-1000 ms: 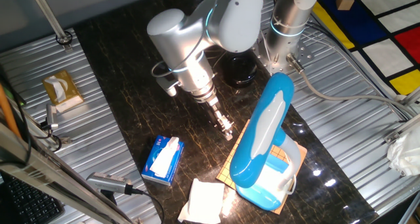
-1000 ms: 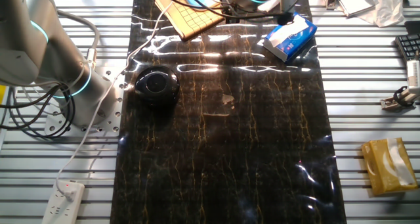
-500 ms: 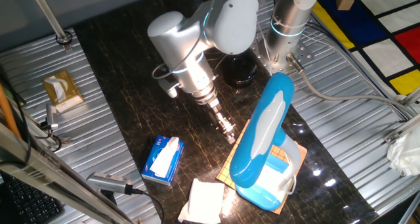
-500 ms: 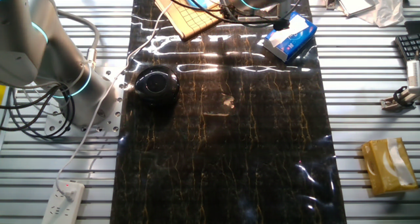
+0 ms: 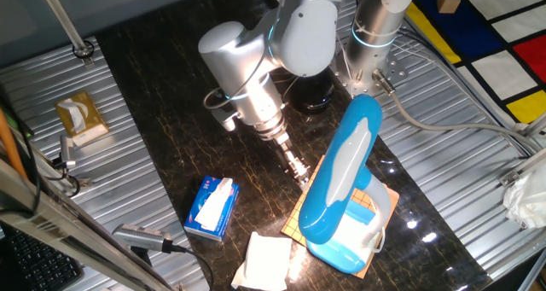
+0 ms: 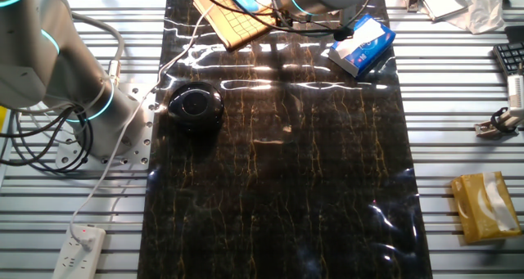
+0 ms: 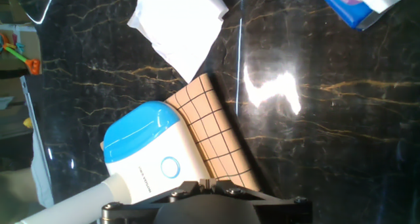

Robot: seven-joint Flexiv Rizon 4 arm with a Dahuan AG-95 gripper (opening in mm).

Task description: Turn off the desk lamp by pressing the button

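One small round button [image 7: 169, 166] on the white-blue base of the glossy sky-blue plastic desk lamp [image 5: 341, 189] is the target, and it leaves little margin. The lamp stands on a tan gridded wooden board [image 7: 220, 142] on the dark marbled counter [image 5: 171, 146], near its edge. The gripper [image 5: 296, 167] hangs just beside the lamp's arm; its fingers are closed. A slanted push might slide the base or tip the tall lamp. Drifting off line, it would likely press blank plastic, or strike the white panel.
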